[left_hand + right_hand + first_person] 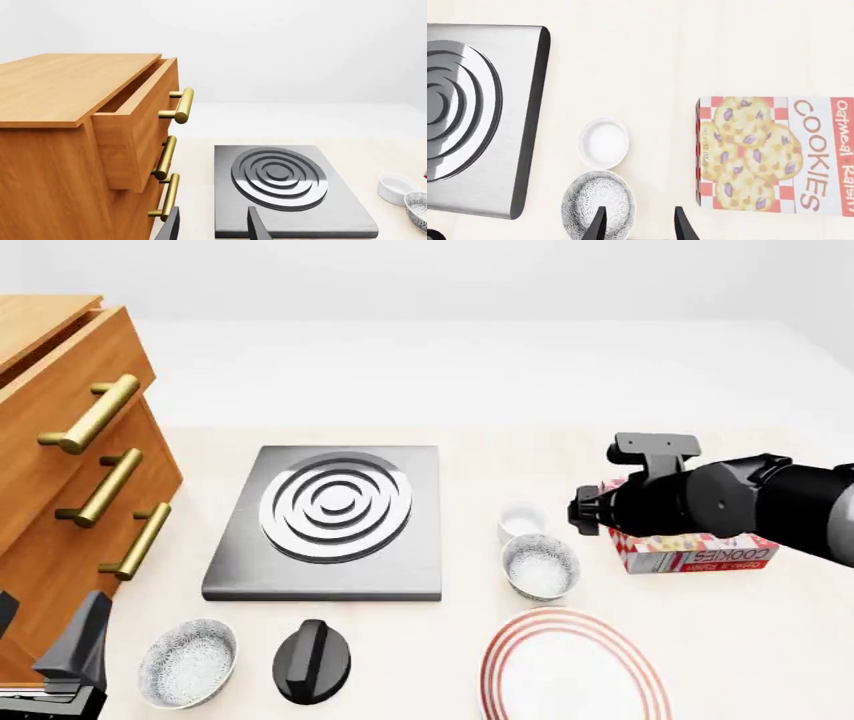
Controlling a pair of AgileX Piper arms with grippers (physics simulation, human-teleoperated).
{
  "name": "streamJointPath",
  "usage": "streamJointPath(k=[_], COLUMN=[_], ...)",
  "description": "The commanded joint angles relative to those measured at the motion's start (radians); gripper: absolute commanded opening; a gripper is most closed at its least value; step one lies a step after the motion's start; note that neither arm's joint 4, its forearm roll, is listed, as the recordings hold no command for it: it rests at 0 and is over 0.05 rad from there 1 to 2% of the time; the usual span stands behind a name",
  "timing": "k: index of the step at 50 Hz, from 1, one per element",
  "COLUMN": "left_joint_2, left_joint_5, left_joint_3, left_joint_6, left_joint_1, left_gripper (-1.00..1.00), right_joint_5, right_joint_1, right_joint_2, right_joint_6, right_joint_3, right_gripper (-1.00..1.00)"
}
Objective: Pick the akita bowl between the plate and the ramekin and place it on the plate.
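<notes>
The akita bowl (541, 567) is seen resting on the pale surface (747, 630), between the ramekin (521, 522) just behind it and the red-ringed plate (574, 665) in front. The right gripper (639, 222) is held above the bowl's edge, fingers spread and empty. The left gripper (212, 226), near a wooden drawer cabinet (73, 150), is likewise spread, facing a stove burner plate (287, 190).
</notes>
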Motion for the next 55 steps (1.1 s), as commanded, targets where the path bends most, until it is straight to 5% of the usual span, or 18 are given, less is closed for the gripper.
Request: streamJointPath(k=[1,3,10,55], left_joint_2=[0.0,0.0,0.0,0.0], left_joint_5=[0.0,0.0,0.0,0.0], left_joint_3=[0.0,0.0,0.0,0.0], left_joint_6=[0.0,0.0,0.0,0.0], left_joint_1=[0.0,0.0,0.0,0.0], left_gripper=[1.0,1.0,1.0,1.0], right_joint_5=[-0.035,-0.038,-0.054,-0.165], right_joint_1=[0.054,0.023,0.048,0.019], right_joint_2=[0.044,0.03,0.052,0.163], right_joint_6=[0.08,0.044,0.085,0.116], right_joint_3=[0.03,0.034,0.042,0.068], right_gripper=[1.0,1.0,1.0,1.0])
